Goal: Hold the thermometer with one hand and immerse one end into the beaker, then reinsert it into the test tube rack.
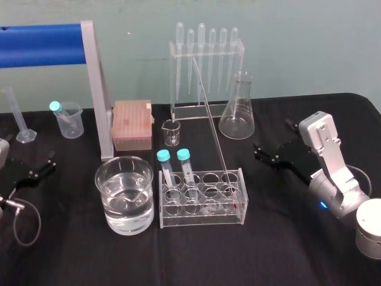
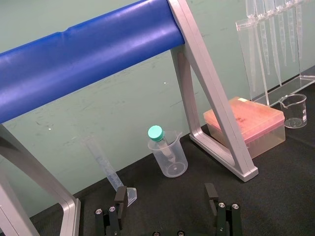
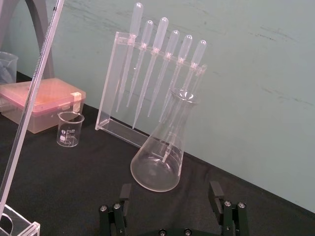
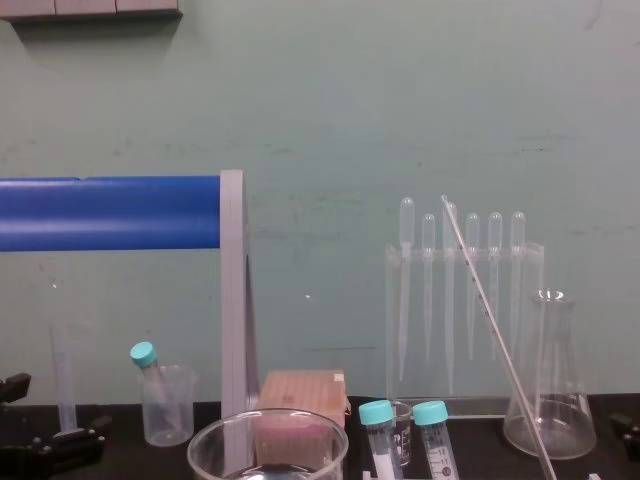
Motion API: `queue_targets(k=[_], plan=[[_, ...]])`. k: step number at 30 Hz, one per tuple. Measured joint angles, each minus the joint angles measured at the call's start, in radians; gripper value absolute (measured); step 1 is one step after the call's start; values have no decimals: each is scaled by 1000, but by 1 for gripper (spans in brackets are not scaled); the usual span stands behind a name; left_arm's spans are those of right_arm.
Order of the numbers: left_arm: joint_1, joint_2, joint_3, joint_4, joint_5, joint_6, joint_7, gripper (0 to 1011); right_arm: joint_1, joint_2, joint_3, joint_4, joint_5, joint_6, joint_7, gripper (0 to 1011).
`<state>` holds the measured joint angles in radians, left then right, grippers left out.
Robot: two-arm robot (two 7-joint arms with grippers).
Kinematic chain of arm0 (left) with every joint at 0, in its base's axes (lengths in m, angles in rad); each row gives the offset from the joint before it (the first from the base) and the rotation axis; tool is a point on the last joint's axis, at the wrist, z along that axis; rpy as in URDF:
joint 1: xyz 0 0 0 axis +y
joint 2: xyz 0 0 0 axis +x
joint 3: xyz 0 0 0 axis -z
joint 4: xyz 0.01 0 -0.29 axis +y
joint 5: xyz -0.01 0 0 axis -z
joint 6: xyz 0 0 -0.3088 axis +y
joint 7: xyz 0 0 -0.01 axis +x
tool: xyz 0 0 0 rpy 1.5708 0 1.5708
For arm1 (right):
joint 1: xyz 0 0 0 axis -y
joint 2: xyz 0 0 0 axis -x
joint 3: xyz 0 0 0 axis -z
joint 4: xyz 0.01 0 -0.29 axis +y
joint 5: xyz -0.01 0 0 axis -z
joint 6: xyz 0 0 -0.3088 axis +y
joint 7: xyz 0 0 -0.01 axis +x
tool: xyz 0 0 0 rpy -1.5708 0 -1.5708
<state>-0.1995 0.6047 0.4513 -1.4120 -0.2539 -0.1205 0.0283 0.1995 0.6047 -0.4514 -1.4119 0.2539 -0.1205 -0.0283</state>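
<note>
As thermometer [image 1: 213, 128] leans (scale [image 3: 34, 83] illegible), beaker [image 1: 104, 196] nearby.

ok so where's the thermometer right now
Head view: the thermometer leans in the right end of the test tube rack, right of the beaker.

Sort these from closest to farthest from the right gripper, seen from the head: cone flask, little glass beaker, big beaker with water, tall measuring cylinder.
Starting from the right gripper:
1. Conical flask, just behind it, toward the wall.
2. Small glass beaker, middle of the table.
3. Large beaker, front, toward the left.
4. Measuring cylinder, far left.
</note>
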Motion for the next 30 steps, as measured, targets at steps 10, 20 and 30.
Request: queue_targets(k=[10, 20, 30], plan=[[0, 0, 0, 0, 0, 0, 0, 1008, 0, 0, 0, 0, 0, 0, 0, 1003], [0, 0, 0, 0, 0, 0, 0, 1008, 0, 0, 0, 0, 0, 0, 0, 1003], [0, 0, 0, 0, 0, 0, 0, 1008, 0, 0, 0, 0, 0, 0, 0, 1003]])
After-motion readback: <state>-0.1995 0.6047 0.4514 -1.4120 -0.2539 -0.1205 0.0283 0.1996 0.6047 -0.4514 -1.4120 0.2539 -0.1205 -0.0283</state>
